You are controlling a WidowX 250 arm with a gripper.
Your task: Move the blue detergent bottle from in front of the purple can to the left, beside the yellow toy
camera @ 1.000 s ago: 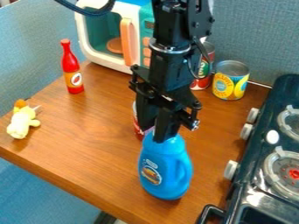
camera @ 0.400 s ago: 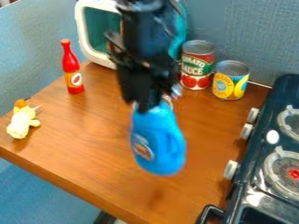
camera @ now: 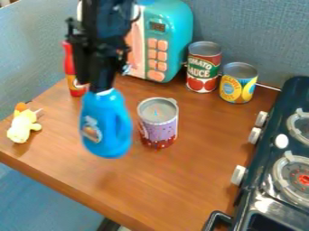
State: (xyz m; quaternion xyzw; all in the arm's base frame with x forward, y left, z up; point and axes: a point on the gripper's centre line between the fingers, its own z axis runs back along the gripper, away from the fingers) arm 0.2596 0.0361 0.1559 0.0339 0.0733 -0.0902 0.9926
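Note:
The black gripper (camera: 104, 88) hangs over the left-centre part of the wooden table, shut on the top of a blue bottle (camera: 107, 128). That bottle is held upright with its label toward the left, and it appears raised above the table. Just to its right stands a purple and red can (camera: 159, 124) with a grey top. Behind the gripper, partly hidden by it, is a red sauce bottle (camera: 71, 72).
A teal toy microwave (camera: 172, 34) stands at the back. Right of it are a tomato can (camera: 203, 67) and a yellow can (camera: 238, 83). The dark stove (camera: 265, 180) lines the right side. A small yellow plush toy (camera: 23, 126) lies at the left edge.
My gripper has carried the blue bottle up and to the left, from in front of the purple and red can to its left side, uncovering that can and the tomato can.

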